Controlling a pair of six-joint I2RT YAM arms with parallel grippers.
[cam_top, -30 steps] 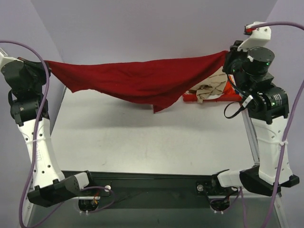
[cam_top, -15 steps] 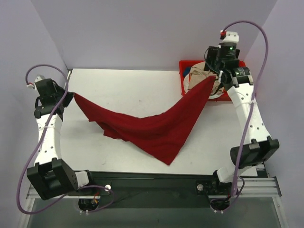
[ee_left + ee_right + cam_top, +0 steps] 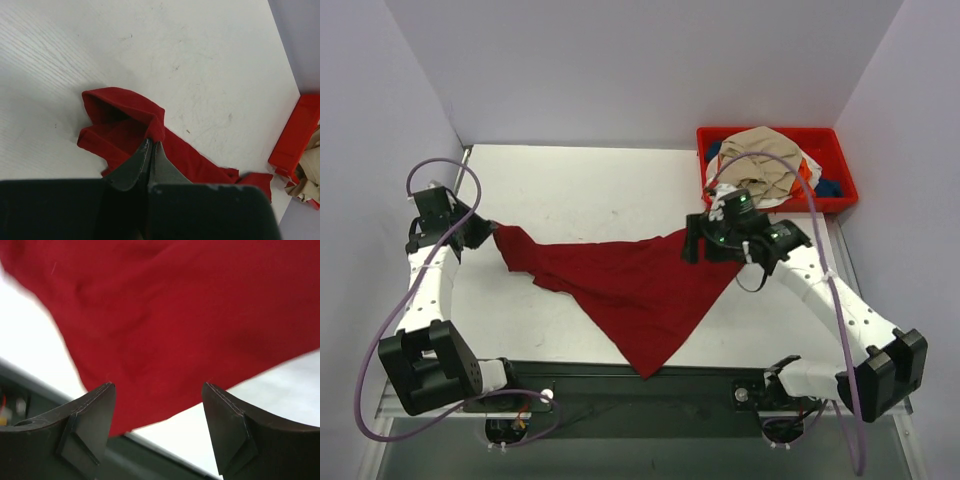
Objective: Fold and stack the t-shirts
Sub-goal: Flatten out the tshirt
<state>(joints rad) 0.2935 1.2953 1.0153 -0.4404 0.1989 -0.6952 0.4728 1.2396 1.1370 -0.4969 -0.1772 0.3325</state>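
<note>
One dark red t-shirt (image 3: 630, 290) lies loosely across the middle of the bench (image 3: 590, 190), its left corner pinched and lifted in the left gripper (image 3: 151, 146), the right gripper (image 3: 159, 390) spread wide above its right corner.

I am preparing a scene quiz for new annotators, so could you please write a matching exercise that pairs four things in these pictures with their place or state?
Column one:
1. left gripper
2. right gripper
3. dark red t-shirt
4. tan t-shirt

Column two:
a. piled in the red bin
b. open, over red cloth
c. spread across the table
d. shut on a corner of cloth

Pairs: 1-d, 2-b, 3-c, 4-a.
</note>
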